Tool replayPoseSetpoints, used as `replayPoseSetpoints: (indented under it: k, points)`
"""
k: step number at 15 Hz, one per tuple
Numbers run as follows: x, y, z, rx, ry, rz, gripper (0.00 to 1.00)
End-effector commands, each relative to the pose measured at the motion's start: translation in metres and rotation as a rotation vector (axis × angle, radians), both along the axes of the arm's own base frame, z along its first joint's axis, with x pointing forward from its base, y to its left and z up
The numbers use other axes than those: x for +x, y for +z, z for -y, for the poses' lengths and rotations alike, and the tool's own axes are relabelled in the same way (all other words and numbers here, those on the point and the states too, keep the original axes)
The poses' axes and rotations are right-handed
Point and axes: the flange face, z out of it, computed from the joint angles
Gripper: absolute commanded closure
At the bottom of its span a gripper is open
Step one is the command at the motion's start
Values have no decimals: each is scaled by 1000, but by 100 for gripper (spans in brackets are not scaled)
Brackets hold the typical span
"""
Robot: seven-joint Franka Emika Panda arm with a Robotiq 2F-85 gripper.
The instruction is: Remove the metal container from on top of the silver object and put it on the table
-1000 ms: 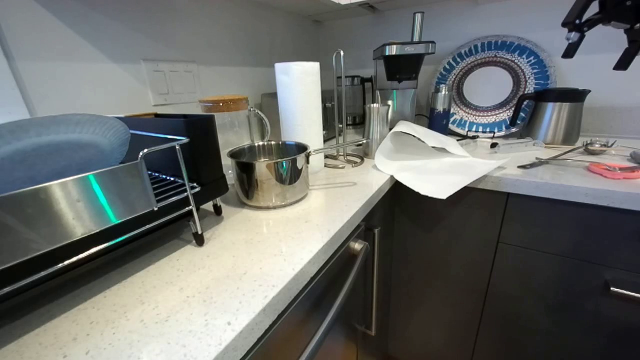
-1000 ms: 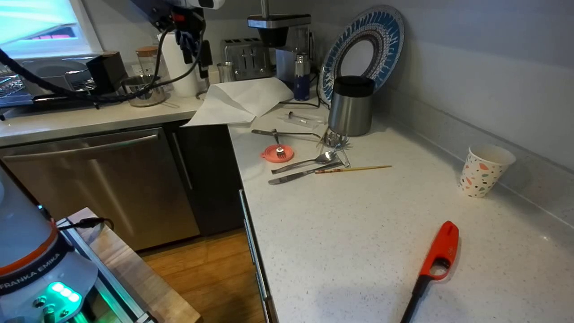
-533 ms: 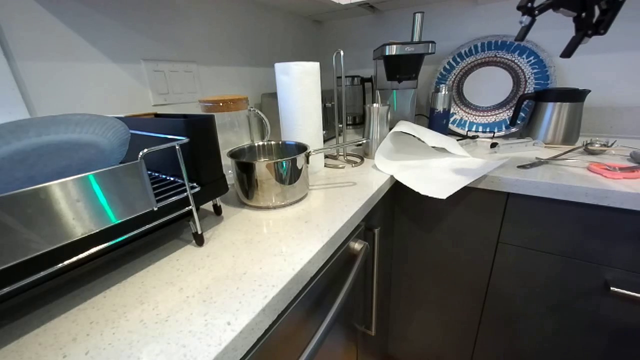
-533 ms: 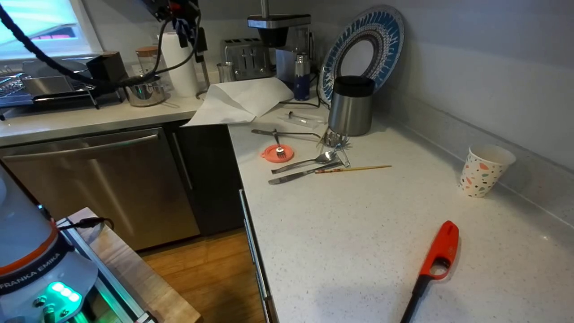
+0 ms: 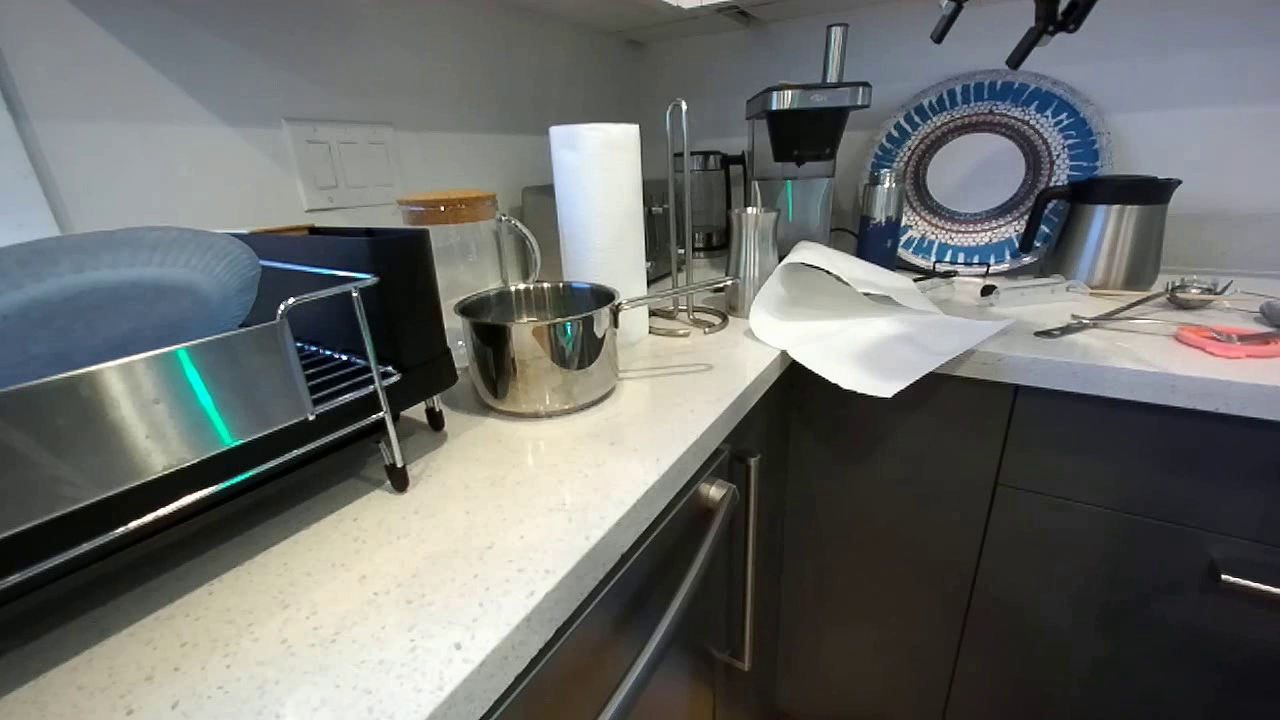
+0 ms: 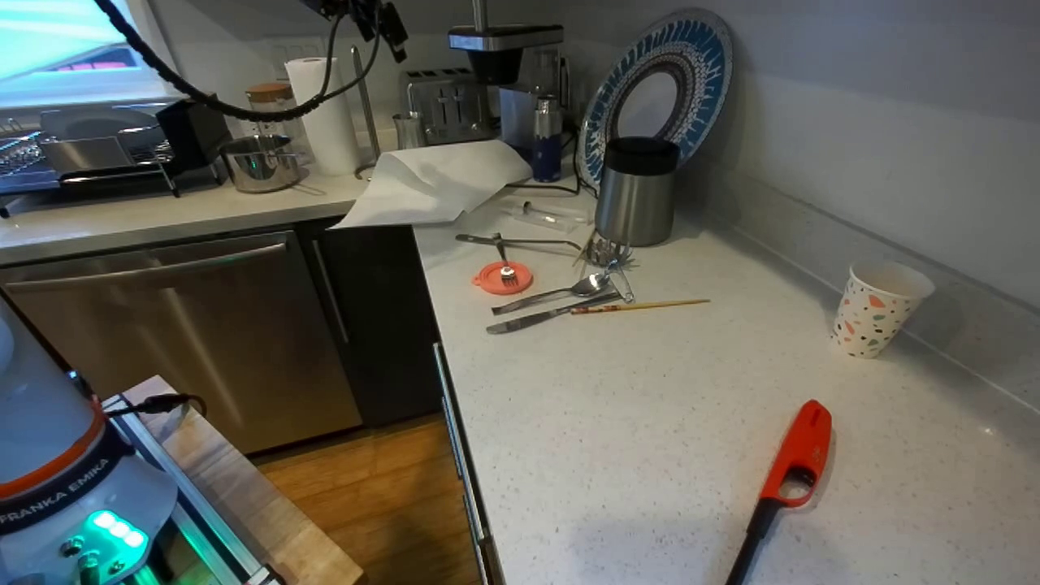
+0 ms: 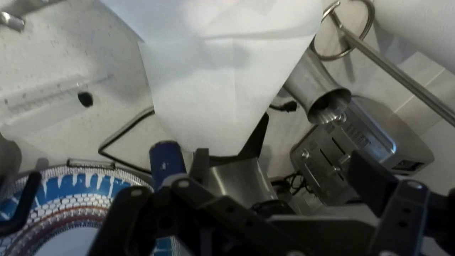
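In an exterior view, the metal container (image 5: 835,54) stands upright on the silver-topped coffee machine (image 5: 812,98), left of and apart from the black gripper (image 5: 976,51), whose fingers are spread wide. The container is a slim, smooth cylinder of shiny steel. Below, a creased, curling white sheet (image 5: 870,340) overhangs the edge of the speckled stone countertop (image 5: 500,490).
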Motion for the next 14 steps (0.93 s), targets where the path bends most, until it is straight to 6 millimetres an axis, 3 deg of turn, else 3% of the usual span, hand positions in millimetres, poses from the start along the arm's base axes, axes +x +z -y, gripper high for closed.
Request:
replayPoseSetpoints:
  k: [1, 3, 4, 6, 14]
  points:
    - [44, -1, -3, -80, 4, 171, 0]
    - [64, -7, -5, -91, 19, 226, 0]
    - [42, 0, -2, -73, -4, 190, 0]
    - [51, -8, -2, -74, -4, 190, 0]
    - [47, 2, -2, -73, -4, 205, 0]
